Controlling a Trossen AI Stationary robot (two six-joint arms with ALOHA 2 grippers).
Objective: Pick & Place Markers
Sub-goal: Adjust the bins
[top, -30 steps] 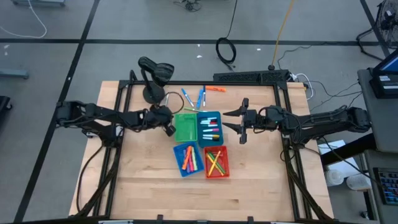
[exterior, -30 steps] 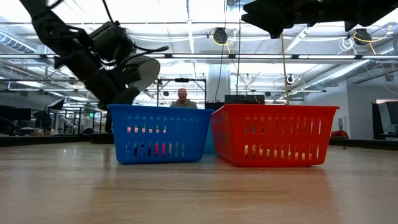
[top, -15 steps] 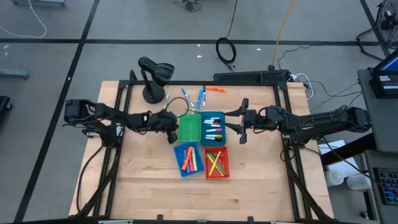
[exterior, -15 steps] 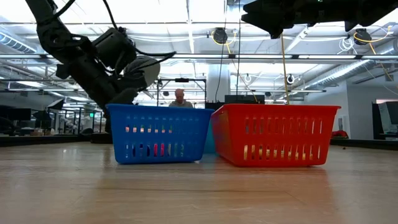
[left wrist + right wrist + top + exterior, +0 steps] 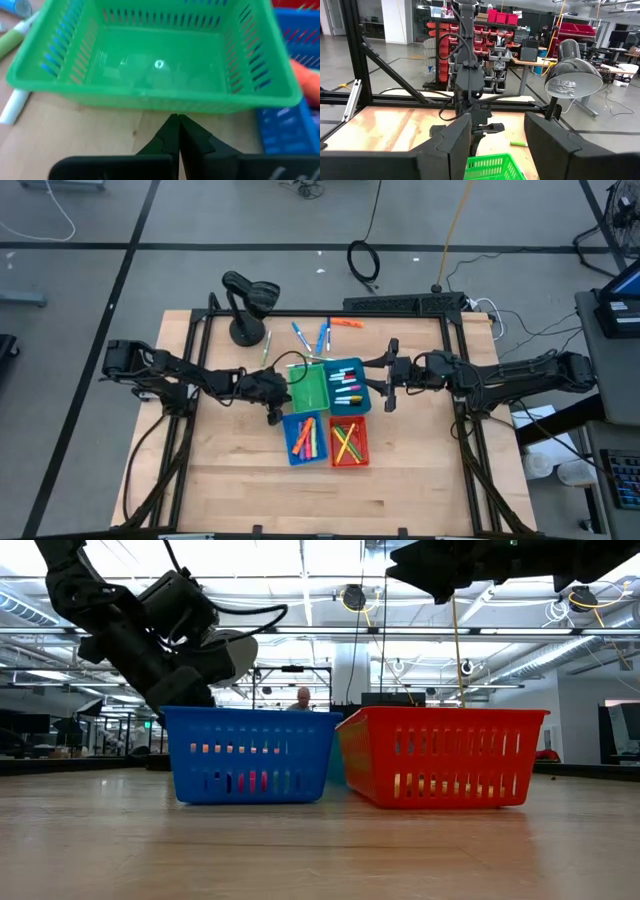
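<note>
Four small bins sit together in the middle of the tabletop (image 5: 230,480). Most markers (image 5: 343,391) lie inside them, and a few loose markers (image 5: 322,337) lie behind the green bin (image 5: 306,386), which looks empty from the left wrist. The left hand (image 5: 178,131) is clenched on nothing, just beside that bin. The right hand (image 5: 387,374) hangs released and empty near the teal bin (image 5: 345,386). From the low view, the markers show only as coloured spots through the blue bin (image 5: 252,754).

Four bins (image 5: 308,387) (green, teal, blue, red), two arms (image 5: 190,375), one lamp (image 5: 245,305).
</note>
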